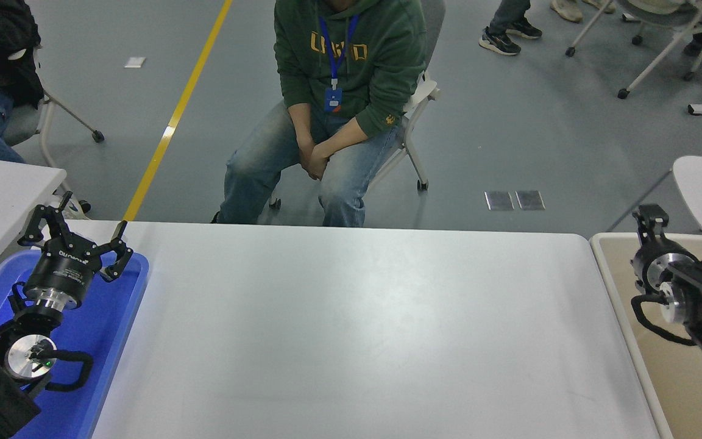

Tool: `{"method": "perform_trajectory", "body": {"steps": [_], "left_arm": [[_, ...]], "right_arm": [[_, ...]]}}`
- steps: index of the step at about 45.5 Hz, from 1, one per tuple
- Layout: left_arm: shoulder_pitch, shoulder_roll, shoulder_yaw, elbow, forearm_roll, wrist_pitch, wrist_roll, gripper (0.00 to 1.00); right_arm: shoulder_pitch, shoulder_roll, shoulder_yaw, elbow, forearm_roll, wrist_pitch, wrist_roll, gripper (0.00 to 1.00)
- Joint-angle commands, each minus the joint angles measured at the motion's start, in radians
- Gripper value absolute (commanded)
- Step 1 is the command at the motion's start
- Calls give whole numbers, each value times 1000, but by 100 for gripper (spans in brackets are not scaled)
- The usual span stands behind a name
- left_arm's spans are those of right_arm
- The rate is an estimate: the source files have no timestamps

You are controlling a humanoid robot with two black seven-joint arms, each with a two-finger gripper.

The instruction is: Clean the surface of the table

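Head view: the white table fills the middle, with nothing lying on it, so cleaning looks finished. Left gripper is parked over the blue tray, jaws spread, empty. Right gripper hangs over the beige bin; its jaws cannot be made out. The bin's visible floor is bare.

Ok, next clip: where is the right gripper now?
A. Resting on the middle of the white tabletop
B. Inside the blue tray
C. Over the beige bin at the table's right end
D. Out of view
C: the right gripper is over the far part of the beige bin, off the white tabletop.
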Motion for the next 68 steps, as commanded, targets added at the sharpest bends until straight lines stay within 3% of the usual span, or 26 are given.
{"method": "perform_trajectory", "body": {"steps": [1,27,38,68], "left_arm": [[0,0,-1,0,0,0,0,100],[0,0,1,0,0,0,0,100],[0,0,1,0,0,0,0,100],[0,0,-1,0,0,0,0,100]], "right_arm": [[-1,6,120,181,0,-1,10,100],[-181,318,422,253,0,5,185,100],[-223,410,515,242,0,60,198,100],[-237,442,502,237,-15,62,200,100]]}}
